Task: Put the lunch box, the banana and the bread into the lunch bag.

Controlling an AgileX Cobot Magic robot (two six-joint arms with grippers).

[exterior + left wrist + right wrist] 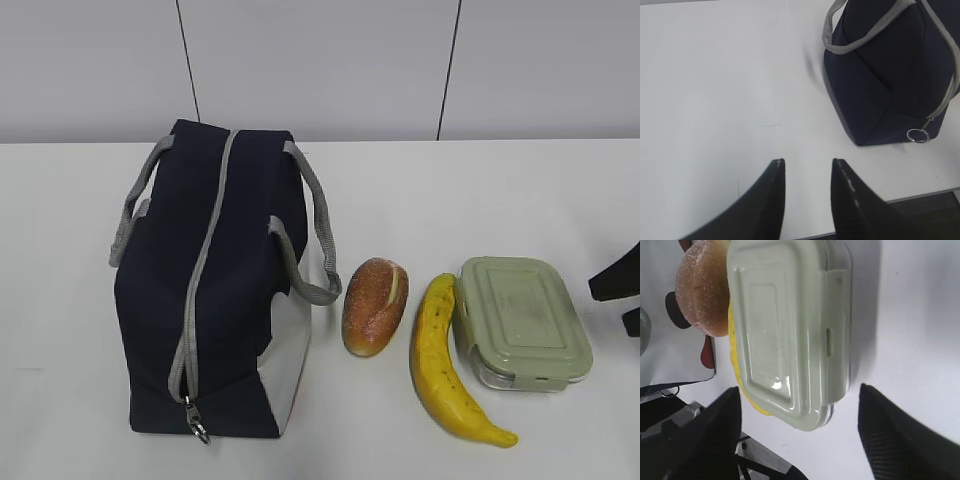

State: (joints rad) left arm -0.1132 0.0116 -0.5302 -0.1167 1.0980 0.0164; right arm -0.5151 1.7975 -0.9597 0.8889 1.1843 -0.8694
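Observation:
The navy lunch bag (215,290) stands at the left with its grey zipper closed and the ring pull (198,431) at the near end. To its right lie the bread (375,305), the banana (445,365) and the green-lidded lunch box (522,320), side by side. My right gripper (799,390) is open wide above the near end of the lunch box (790,325), its fingers apart from the box. Bread (702,290) and a sliver of banana (735,365) show beyond. My left gripper (807,162) is open and empty over bare table, left of the bag (895,85).
The white table (500,190) runs back to a grey panelled wall. Its front edge (920,196) lies close under the left gripper. A black part of the right arm (617,285) shows at the right edge of the exterior view. The bag's grey handles (315,240) hang to its sides.

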